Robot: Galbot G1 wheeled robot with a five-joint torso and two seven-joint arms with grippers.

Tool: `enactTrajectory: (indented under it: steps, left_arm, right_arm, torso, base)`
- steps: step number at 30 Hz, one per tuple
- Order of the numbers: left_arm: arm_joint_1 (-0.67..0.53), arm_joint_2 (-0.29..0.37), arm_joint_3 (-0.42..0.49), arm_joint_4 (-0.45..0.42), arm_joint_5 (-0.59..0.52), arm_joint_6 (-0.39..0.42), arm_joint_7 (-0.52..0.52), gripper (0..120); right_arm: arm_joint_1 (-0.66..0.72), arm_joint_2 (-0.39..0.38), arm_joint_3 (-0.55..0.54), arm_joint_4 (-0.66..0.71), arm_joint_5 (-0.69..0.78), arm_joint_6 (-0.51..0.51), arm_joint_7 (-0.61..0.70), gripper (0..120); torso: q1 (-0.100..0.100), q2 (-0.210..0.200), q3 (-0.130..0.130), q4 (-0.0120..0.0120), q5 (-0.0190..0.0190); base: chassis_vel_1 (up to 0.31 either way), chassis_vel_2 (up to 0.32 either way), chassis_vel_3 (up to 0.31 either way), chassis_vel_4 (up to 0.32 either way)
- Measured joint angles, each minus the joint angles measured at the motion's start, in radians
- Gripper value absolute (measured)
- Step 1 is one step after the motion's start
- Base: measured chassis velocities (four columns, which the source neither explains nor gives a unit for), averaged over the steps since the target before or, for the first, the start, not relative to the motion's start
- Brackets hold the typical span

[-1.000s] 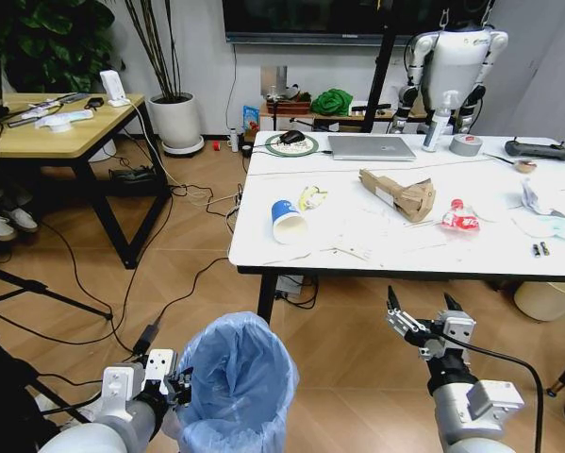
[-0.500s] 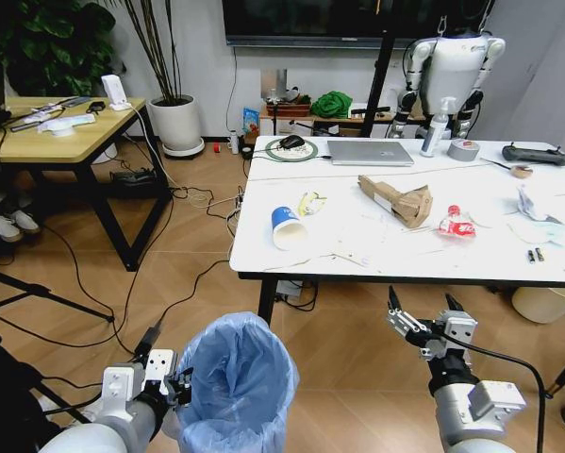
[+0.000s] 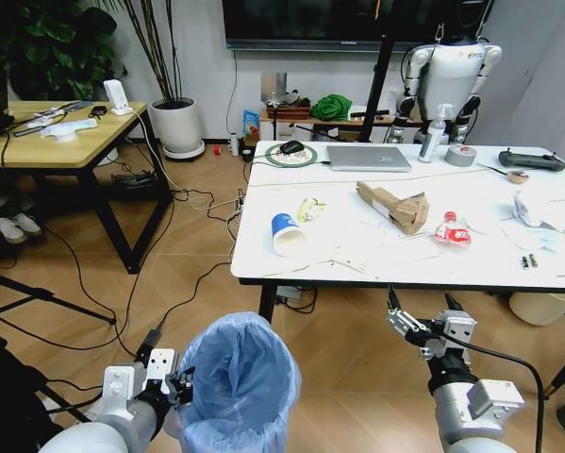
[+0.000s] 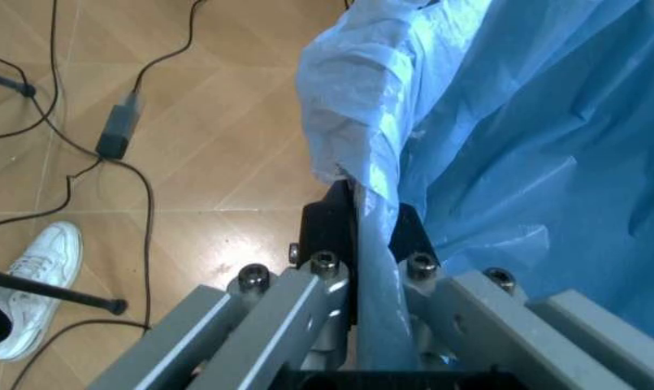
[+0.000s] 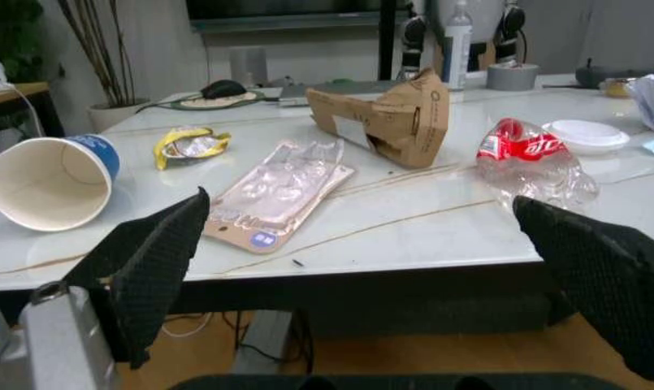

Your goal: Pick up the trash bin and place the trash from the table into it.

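Below the counter's near edge, on the robot's left: the trash bin [image 3: 240, 382], lined with a crinkled light-blue bag, is held up above the wooden floor [image 3: 93, 283].
Left end effector [image 3: 176, 389]: clamped on the bin's rim; the left wrist view shows its two fingers [image 4: 327, 219] pinching a fold of the blue bag against the rim.
Right end effector [image 3: 423, 321]: spread wide with nothing between its fingers, raised in front of the counter's near edge and above its top.
Counter [image 3: 405, 269]: white marble-look top on black legs, ahead and to the robot's right.
Trash on the counter: a blue-white paper cup [image 3: 287, 232] lies on its side near the counter's left front corner; a yellow wrapper [image 3: 309, 208] lies just behind it.
Centre: a clear plastic blister tray [image 5: 278, 191] lies flat, and a torn brown cardboard box [image 3: 392, 206] sits behind it.
Right of the box: a crushed red-labelled bottle [image 3: 450, 228].
Far right: white papers [image 3: 532, 212], well apart from the cup.
Back of the counter: a silver laptop [image 3: 369, 157] and a grey tape roll [image 3: 461, 155].
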Motion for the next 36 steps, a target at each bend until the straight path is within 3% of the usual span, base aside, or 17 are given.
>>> enactTrajectory:
  steps: [18,25,30,36]
  left_arm:
    - [0.009,-0.022,-0.006,0.000,0.035,0.000,0.021,0]
    - [0.053,-0.043,-0.015,0.000,0.064,0.000,0.063,0]
    - [0.064,-0.068,-0.020,0.000,0.104,0.000,0.133,0]
    - [0.051,-0.046,-0.012,0.000,0.111,0.000,0.160,0]
  right_arm:
    - [0.034,-0.033,0.004,0.006,0.043,-0.030,0.023,100]
    - [0.140,-0.149,0.007,-0.029,0.190,-0.067,0.060,100]
    - [0.289,-0.299,-0.010,-0.075,0.373,-0.144,0.090,100]
    - [0.376,-0.421,-0.065,-0.119,0.414,-0.184,0.091,100]
  torso:
    - [0.034,0.076,0.041,-0.0001,0.0001]
    - [0.036,0.079,0.043,0.0000,0.0003]
    - [0.035,0.077,0.042,0.0004,0.0001]
    - [0.034,0.074,0.040,-0.0003,0.0001]
  base:
    - [0.000,0.000,0.000,0.000]
    - [0.000,0.000,0.000,0.000]
    - [0.000,0.000,0.000,0.000]
    - [0.000,0.000,0.000,0.000]
